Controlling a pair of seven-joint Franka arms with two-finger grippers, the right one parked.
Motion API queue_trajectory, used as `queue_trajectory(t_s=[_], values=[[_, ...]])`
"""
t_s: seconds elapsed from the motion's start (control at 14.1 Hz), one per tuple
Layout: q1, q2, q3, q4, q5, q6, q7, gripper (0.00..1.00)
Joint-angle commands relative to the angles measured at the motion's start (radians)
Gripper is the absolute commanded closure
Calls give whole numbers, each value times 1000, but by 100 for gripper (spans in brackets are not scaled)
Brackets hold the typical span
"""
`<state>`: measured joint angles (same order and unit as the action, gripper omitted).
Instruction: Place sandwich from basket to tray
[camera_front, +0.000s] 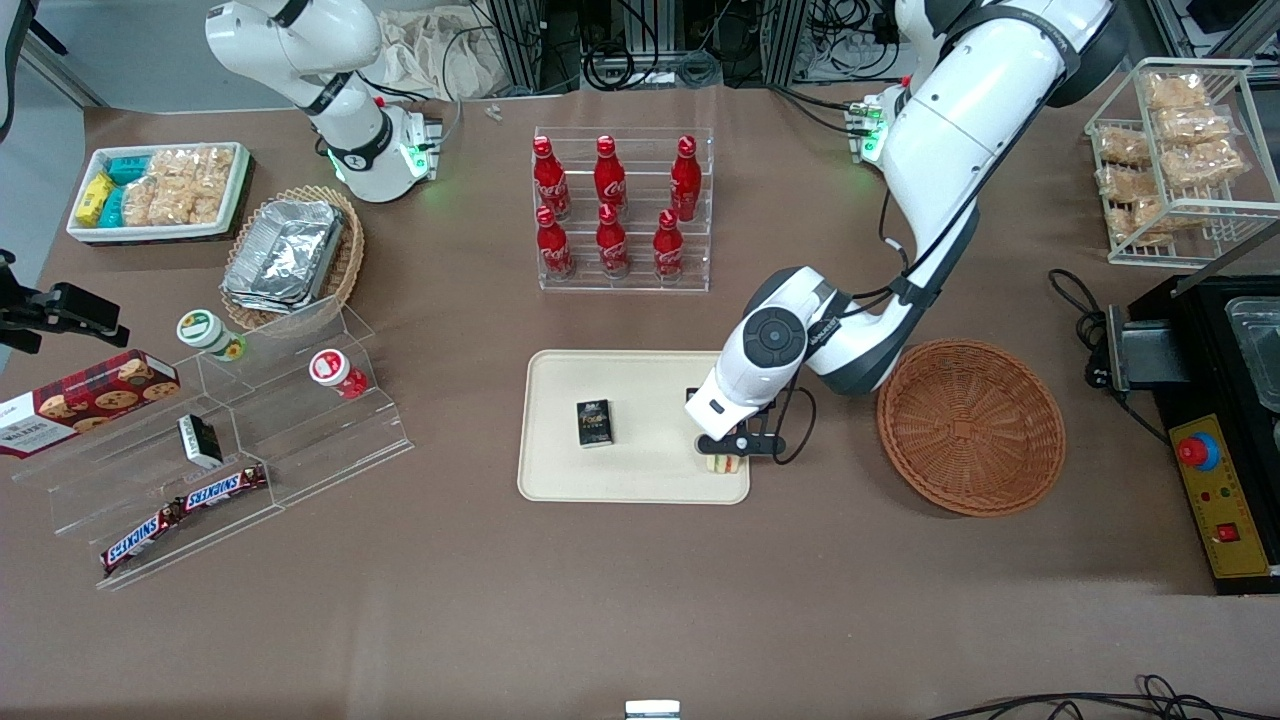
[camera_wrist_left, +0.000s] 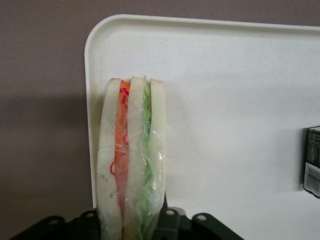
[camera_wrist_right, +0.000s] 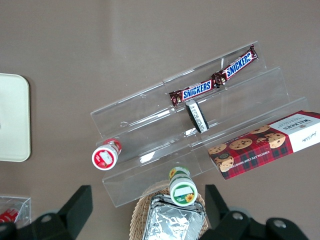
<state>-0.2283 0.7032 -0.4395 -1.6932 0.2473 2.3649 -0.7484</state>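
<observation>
The sandwich (camera_wrist_left: 131, 160), a clear-wrapped wedge of pale bread with orange-red and green filling, sits upright between the fingers of my left gripper (camera_front: 727, 455). It shows under the gripper in the front view (camera_front: 724, 463), at the tray's corner nearest the basket and the front camera. The gripper is shut on it, just above the cream-beige tray (camera_front: 640, 400), whose rim and corner show in the wrist view (camera_wrist_left: 225, 75). The reddish-brown wicker basket (camera_front: 970, 425) stands empty beside the tray, toward the working arm's end of the table.
A small black box (camera_front: 594, 422) lies on the tray, also in the wrist view (camera_wrist_left: 312, 162). A clear rack of red bottles (camera_front: 620, 210) stands farther from the camera. A clear stepped shelf (camera_front: 230, 450) with snacks lies toward the parked arm's end.
</observation>
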Motion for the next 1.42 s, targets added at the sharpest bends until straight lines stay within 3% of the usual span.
queue_trajectory(t_s=[0.0, 0.28, 0.78, 0.99, 1.35], values=[[-6, -23, 5, 18, 12, -16, -40, 0], [20, -172, 4, 23, -6, -143, -43, 0], [110, -462, 4, 26, -138, -430, 64, 0], [191, -548, 5, 55, -213, -567, 187, 0], [357, -594, 7, 159, -227, -798, 306, 0]])
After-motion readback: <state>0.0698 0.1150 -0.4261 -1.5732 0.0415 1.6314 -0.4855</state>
